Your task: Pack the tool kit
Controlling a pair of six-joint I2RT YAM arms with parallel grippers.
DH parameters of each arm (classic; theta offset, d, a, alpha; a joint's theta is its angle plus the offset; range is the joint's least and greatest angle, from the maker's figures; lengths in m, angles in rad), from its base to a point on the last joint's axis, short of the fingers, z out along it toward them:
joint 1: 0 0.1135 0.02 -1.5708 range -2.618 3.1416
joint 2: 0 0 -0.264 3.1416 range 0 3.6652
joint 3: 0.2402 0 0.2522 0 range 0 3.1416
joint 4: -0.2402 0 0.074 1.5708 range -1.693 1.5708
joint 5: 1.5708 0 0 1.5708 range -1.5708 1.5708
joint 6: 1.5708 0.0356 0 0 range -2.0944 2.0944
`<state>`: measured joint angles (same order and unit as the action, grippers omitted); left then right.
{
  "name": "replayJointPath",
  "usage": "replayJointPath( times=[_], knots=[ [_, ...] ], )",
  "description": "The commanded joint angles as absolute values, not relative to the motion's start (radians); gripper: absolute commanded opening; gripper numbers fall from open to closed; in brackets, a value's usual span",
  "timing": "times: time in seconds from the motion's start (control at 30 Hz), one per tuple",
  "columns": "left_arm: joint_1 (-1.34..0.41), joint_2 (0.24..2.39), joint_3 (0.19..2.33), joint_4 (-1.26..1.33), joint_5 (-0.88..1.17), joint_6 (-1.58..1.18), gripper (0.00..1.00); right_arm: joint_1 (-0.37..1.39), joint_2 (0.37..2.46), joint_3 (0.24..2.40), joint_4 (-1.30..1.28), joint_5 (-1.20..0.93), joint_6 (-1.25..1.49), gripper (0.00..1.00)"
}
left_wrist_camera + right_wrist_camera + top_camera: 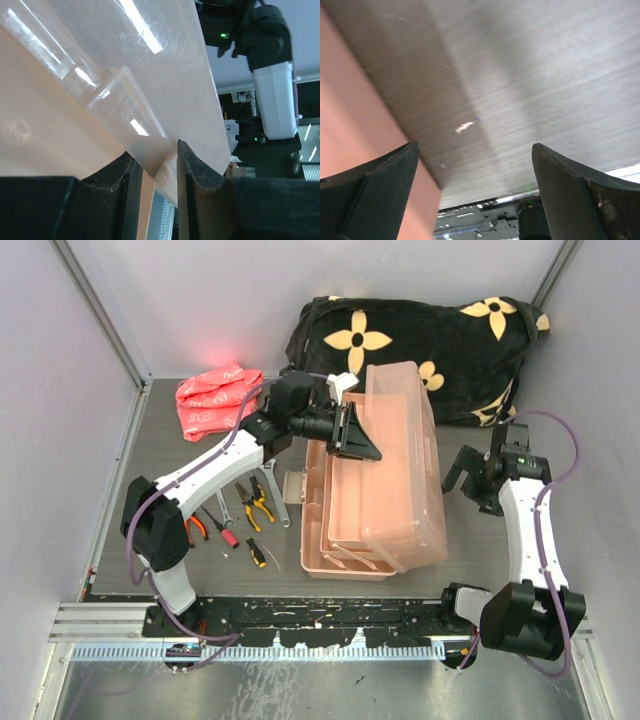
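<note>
Left hand (156, 150) pinches nearly shut on the toolbox (385, 470) rim mid-worktop (470, 550), right hand (468, 478) gapes empty beside it; likely the box-opening step, and next calls for a steady lift before loading the loose tools (250, 512).

The top view is lit evenly and diffusely from above, with soft shadows under the arms and a faint red glow on the back wall above the bag (215, 400). In the left wrist view, white strip-light glare is streaked across the toolbox (150, 75), and the left fingers (197, 175) are underexposed and soft. In the right wrist view, the table (520, 75) is crossed by a soft shadow band, and the right fingers (380, 195) are rendered dark and unfocused.
</note>
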<state>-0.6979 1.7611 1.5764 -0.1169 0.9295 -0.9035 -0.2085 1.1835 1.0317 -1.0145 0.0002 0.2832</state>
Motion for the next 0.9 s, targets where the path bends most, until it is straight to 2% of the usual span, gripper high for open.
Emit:
replayJointPath(
  times=[0.0, 0.2, 0.43, 0.77, 0.87],
  knots=[
    [-0.69, 1.834, 1.624, -0.19, 0.857, -0.746, 0.29, -0.184, 1.089, 1.167, -1.026, -0.138, 0.304, 1.0],
    [-0.67, 1.882, 1.679, -0.227, 0.855, -0.719, 0.33, -0.185, 1.071, 1.252, -1.06, -0.132, 0.302, 1.0],
    [-0.671, 1.922, 1.73, -0.209, 0.855, -0.75, 0.44, -0.185, 1.051, 1.365, -1.098, -0.127, 0.305, 1.0],
    [-0.671, 1.898, 1.747, -0.197, 0.856, -0.768, 0.48, -0.185, 1.032, 1.419, -1.121, -0.174, 0.321, 1.0],
    [-0.676, 1.903, 1.768, -0.197, 0.857, -0.77, 0.56, -0.185, 1.031, 1.439, -1.123, -0.19, 0.322, 1.0]
  ],
)
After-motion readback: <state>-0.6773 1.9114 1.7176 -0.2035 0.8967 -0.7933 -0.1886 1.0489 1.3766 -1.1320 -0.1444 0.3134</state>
